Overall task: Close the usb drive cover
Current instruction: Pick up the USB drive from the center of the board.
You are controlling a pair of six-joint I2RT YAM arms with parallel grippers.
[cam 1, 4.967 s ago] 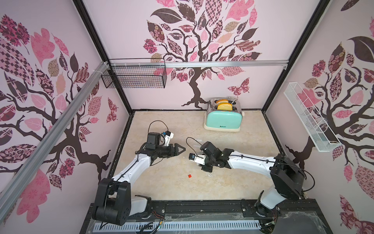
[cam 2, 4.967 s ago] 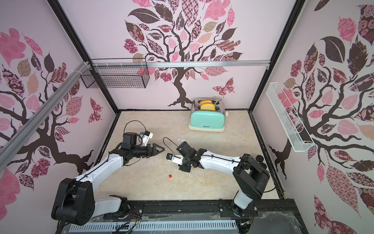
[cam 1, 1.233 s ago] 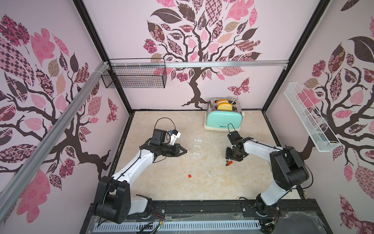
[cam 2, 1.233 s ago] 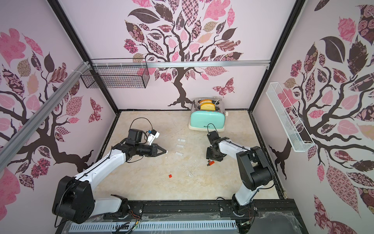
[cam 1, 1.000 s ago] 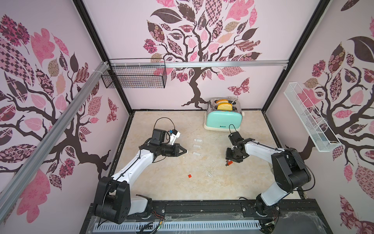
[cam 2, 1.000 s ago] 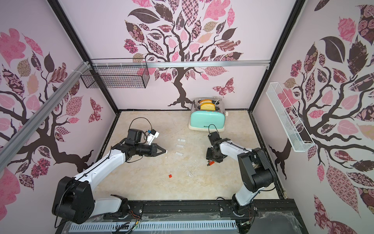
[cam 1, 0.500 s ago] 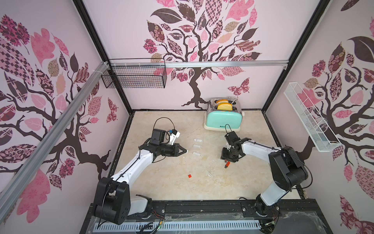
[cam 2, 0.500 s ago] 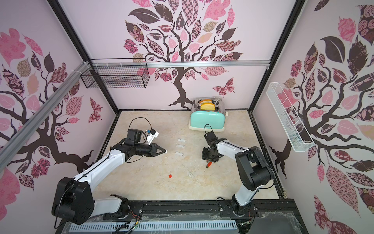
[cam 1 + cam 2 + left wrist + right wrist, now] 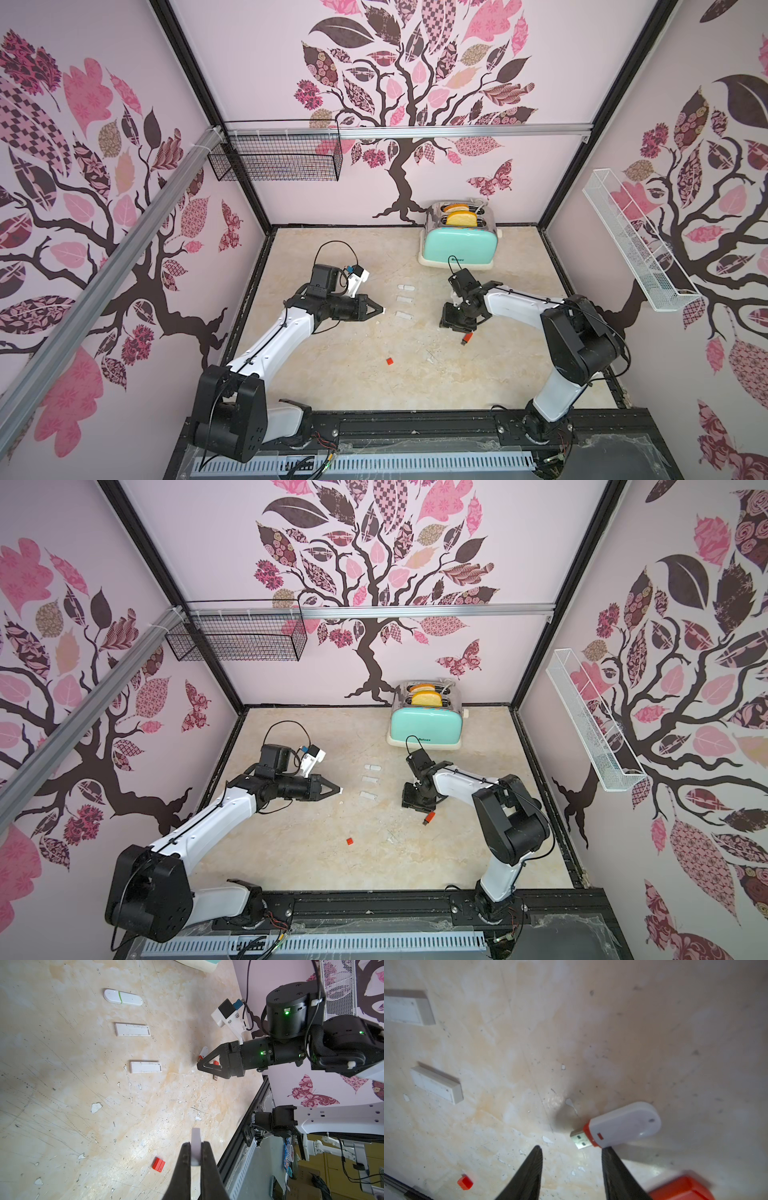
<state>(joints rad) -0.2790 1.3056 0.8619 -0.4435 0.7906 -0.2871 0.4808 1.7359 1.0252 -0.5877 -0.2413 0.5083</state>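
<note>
Working outward from the near edge of the beige marbled desk (image 9: 332, 386): a small red square cap (image 9: 389, 361) lies loose, well apart from both arms. Farther in, the left pincer (image 9: 196, 1144) is clamped on a thin white plastic piece (image 9: 196, 1136), likely a cap, held off the desk. Across from it the right pincer (image 9: 572, 1147) hangs with jaws apart and empty over the white oval usb drive with an orange collar (image 9: 623, 1124). Its metal plug (image 9: 579, 1140) is bare, and one fingertip sits just beside the collar. A blurred orange object (image 9: 681, 1190) lies near.

Step in hand: securing the drive; cover not yet on.

Next: right closes across the body, plug left clear; left then lines its piece up squarely with the plug
</note>
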